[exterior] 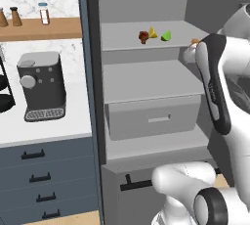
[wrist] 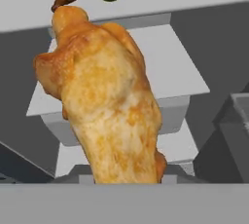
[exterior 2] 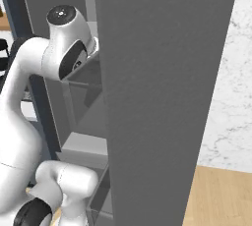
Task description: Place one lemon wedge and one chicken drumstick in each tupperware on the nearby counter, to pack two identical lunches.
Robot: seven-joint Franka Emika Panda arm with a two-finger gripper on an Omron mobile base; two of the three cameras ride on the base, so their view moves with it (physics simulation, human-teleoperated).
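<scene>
Golden drumstick (wrist: 104, 101) looms close, apparently clamped in the gripper (fingertips hidden), arm reaching toward the fridge shelf (exterior: 127, 35).

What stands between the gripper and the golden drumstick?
Nothing visible does. In the hand view the golden drumstick rises right in front of the camera from the bottom edge, where the fingertips would be, so it seems to be gripped, though its bulk hides the fingers.
</scene>
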